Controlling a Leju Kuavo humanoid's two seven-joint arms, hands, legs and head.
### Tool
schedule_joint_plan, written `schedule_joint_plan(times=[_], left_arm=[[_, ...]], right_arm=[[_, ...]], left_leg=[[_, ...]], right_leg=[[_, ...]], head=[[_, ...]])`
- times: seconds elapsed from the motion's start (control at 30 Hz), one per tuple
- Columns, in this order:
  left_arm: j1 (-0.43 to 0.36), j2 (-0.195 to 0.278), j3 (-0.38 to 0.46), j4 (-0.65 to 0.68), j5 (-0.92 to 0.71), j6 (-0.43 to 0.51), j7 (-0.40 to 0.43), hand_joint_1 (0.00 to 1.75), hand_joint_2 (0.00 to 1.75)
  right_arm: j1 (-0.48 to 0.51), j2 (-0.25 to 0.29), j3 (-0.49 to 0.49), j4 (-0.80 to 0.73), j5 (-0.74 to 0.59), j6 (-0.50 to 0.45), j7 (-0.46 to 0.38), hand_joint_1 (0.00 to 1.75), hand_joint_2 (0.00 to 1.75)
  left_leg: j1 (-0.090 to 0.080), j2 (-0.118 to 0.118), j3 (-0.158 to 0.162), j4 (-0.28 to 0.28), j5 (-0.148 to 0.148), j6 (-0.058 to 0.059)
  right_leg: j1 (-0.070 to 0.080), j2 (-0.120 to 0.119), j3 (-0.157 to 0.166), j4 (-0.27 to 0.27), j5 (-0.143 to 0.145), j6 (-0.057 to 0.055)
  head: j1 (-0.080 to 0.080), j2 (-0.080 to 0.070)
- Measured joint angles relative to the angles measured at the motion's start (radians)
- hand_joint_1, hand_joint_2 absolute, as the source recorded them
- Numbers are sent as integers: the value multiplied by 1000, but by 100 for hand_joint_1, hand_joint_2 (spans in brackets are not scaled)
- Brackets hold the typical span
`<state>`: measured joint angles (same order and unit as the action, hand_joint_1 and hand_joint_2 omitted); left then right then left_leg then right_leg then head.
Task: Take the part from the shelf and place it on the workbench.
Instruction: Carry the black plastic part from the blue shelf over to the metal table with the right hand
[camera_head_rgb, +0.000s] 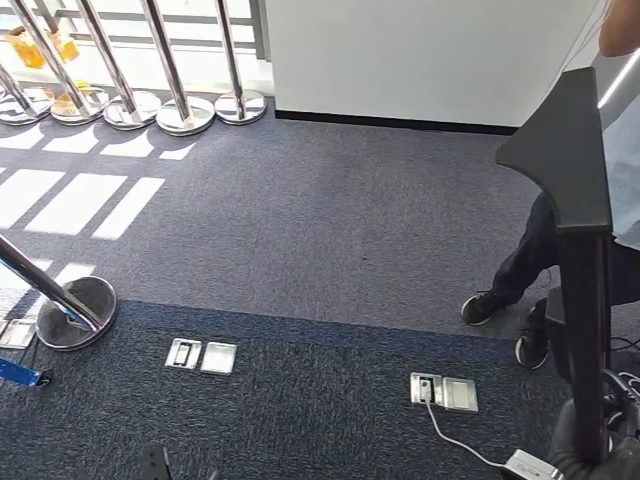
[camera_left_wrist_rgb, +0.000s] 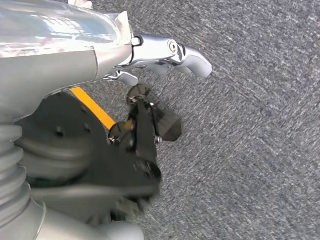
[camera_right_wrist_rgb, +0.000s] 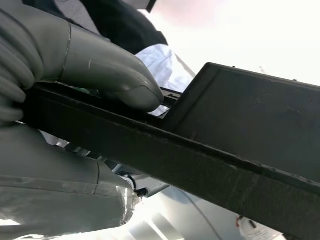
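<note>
The part (camera_head_rgb: 577, 250), a long black piece, is standing upright at the right edge of the frame, the right hand (camera_head_rgb: 585, 455) grasping its lower end; the left hand (camera_left_wrist_rgb: 151, 100) is hanging released over carpet (camera_head_rgb: 317, 220).

The long black part (camera_head_rgb: 577, 250) runs off the bottom of the head view, where the right hand (camera_head_rgb: 585, 450) gripping its stem is cut by the edge, its fingers too dark to make out. A seated person (camera_head_rgb: 528, 270) at the right is cropped by the frame and partly hidden behind the part. In the left wrist view the left hand (camera_left_wrist_rgb: 151, 115) hangs over blurred carpet (camera_left_wrist_rgb: 256, 150).
</note>
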<state>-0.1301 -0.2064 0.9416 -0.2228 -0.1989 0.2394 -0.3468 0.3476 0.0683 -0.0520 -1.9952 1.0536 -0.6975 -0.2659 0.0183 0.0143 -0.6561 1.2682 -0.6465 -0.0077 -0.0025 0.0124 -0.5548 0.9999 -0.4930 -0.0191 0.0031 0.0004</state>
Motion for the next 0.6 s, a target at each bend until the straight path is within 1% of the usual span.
schedule_joint_plan(times=[0.03,0.07,0.1,0.13,0.17,0.2,0.23,0.27,0.3,0.33,0.37,0.4,0.43,0.47,0.5,0.53,0.57,0.6], left_arm=[[1,0,0,0,0,0,0,0,175],[1,1,0,0,1,1,0,0,175],[1,1,1,0,1,1,0,0,175],[1,1,1,0,1,1,0,0,175],[1,1,1,0,1,1,0,0,175],[1,2,1,0,0,1,-1,0,175],[0,2,1,0,0,1,-1,0,175],[0,2,1,0,0,1,-2,0,175],[0,2,1,0,0,1,-4,0,175],[-1,2,1,0,0,0,-6,0,175],[-1,2,1,0,1,-2,-9,0,175],[-1,1,1,0,1,-4,-11,0,175],[-1,1,1,0,1,-6,-12,0,175],[1,1,1,0,1,-8,-13,0,175],[2,1,1,0,1,-9,-13,0,175],[4,2,1,0,1,-9,-14,0,175],[5,2,1,0,1,-10,-14,0,175],[5,2,1,0,1,-10,-14,0,175]], right_arm=[[0,0,0,3,0,0,0,175,175],[-1,0,1,6,-1,0,0,175,175],[-4,0,1,9,-1,0,0,175,175],[-6,0,2,11,-1,0,0,175,175],[-9,0,2,14,-1,0,1,175,175],[-11,0,2,16,-1,0,1,175,175],[-12,0,3,17,-1,0,2,175,175],[-12,0,3,17,-1,0,2,175,175],[-11,0,3,18,-2,0,2,175,175],[-9,-1,3,18,-3,0,2,175,175],[-9,-1,3,17,-5,0,2,175,175],[-9,-1,3,17,-6,0,1,175,175],[-10,-2,4,17,-8,0,0,175,175],[-10,-2,4,17,-9,0,-1,175,175],[-10,-2,5,18,-10,0,-2,175,175],[-9,-2,5,18,-12,0,-3,175,175],[-8,-2,5,18,-13,0,-4,175,175],[-7,-2,5,18,-14,0,-5,175,175]], left_leg=[[-1,-2,-23,38,-5,1],[-1,-3,-29,38,11,2],[-1,-5,-14,-4,45,5],[-1,-12,12,-71,88,7],[0,-23,39,-137,119,10],[0,-33,61,-187,139,12],[0,-42,71,-213,144,14],[-2,-45,75,-220,140,16],[-3,-42,75,-222,139,20],[-3,-38,76,-225,140,24],[-1,-33,78,-227,141,29],[1,-27,79,-230,142,34],[2,-20,80,-232,142,37],[2,-13,80,-232,140,40],[2,-6,80,-232,139,41],[2,1,81,-231,137,42],[2,8,83,-231,136,41],[2,13,86,-231,133,40]], right_leg=[[1,9,1,0,-1,-1],[2,18,3,1,-2,-1],[2,28,6,3,-4,-1],[2,37,9,5,-8,1],[3,46,10,9,-12,5],[4,54,8,14,-16,10],[4,60,6,17,-18,15],[3,65,4,18,-19,20],[1,69,3,18,-19,25],[0,64,3,20,-23,30],[0,52,-1,31,-33,35],[0,35,-14,62,-53,41],[-1,16,-37,111,-80,46],[-3,5,-69,175,-110,51],[-5,1,-102,241,-134,54],[-7,-1,-126,284,-143,57],[-9,-3,-135,293,-133,59],[-10,-7,-123,261,-105,60]], head=[[0,0],[0,0],[0,0],[0,0],[0,0],[1,0],[1,0],[1,0],[1,0],[2,0],[2,0],[3,0],[3,0],[4,0],[4,0],[4,0],[4,0],[4,0]])
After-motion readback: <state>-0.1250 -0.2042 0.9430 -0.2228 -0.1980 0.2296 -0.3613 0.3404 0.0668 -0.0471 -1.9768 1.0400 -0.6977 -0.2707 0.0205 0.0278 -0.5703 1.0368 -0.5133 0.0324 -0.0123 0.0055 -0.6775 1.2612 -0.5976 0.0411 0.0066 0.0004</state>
